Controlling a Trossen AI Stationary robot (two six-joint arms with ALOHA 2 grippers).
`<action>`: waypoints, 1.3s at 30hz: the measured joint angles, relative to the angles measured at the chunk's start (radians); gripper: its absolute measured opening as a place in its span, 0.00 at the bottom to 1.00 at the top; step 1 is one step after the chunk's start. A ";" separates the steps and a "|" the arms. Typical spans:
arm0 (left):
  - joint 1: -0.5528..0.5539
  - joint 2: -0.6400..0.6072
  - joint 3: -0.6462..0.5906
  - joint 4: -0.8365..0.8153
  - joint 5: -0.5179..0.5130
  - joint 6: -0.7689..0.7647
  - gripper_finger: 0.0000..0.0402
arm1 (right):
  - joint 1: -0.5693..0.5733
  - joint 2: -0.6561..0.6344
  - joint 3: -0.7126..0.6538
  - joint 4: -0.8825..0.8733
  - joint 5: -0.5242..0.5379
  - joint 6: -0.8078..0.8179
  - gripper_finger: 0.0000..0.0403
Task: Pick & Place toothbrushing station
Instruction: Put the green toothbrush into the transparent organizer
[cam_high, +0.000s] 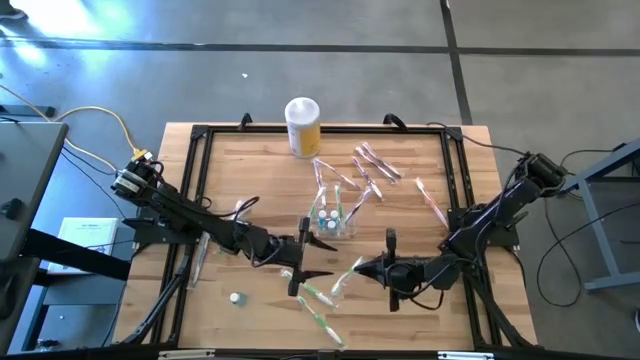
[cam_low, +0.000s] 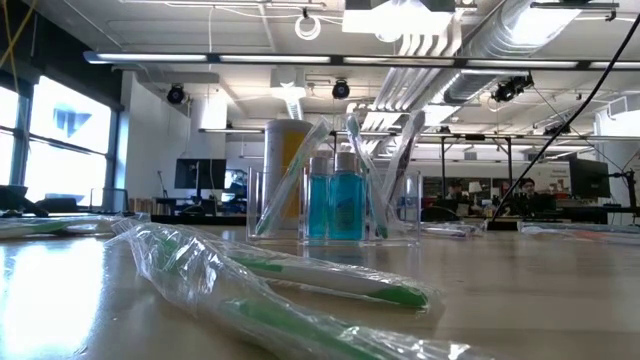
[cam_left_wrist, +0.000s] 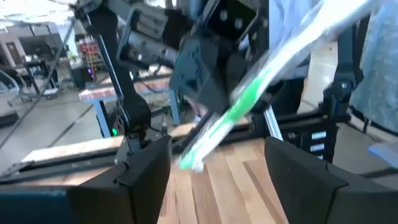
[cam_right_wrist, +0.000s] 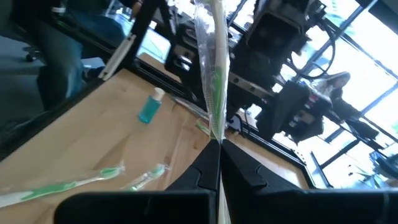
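The toothbrushing station (cam_high: 333, 215), a clear holder with two blue bottles and upright brushes, stands mid-table, also in the low view (cam_low: 335, 200). Just nearer than it, a wrapped green-and-white toothbrush (cam_high: 345, 276) hangs in the air with my right gripper (cam_high: 366, 266) shut on it. My left gripper (cam_high: 300, 258) faces it from the left, open. In the left wrist view the toothbrush (cam_left_wrist: 230, 115) passes between and beyond the left gripper's (cam_left_wrist: 221, 180) spread fingers, apart from both. My right gripper pinches the wrapped toothbrush between its two shut fingers (cam_right_wrist: 239, 163), near one end of it (cam_right_wrist: 217, 138). The fingers come about level from the table's right. The toothbrush is lifted clear of the table and sticks out ahead of the fingers toward the left gripper.
A yellow canister with a white lid (cam_high: 303, 125) stands at the far edge. Wrapped toothbrushes lie far right (cam_high: 375, 162) and by the near edge (cam_high: 318, 300). A small blue bottle (cam_high: 237, 298) lies near left. A dark frame (cam_high: 200, 140) borders the tabletop.
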 joint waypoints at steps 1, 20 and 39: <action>0.000 0.000 0.000 0.010 0.000 0.002 0.62 | -0.009 0.001 0.000 0.002 0.000 0.000 0.01; 0.000 0.113 0.080 0.109 -0.062 0.142 0.62 | -0.068 0.008 0.000 -0.006 -0.003 0.049 0.01; 0.000 0.113 0.081 0.105 -0.063 0.163 0.32 | -0.069 0.008 0.000 -0.051 -0.003 0.083 0.01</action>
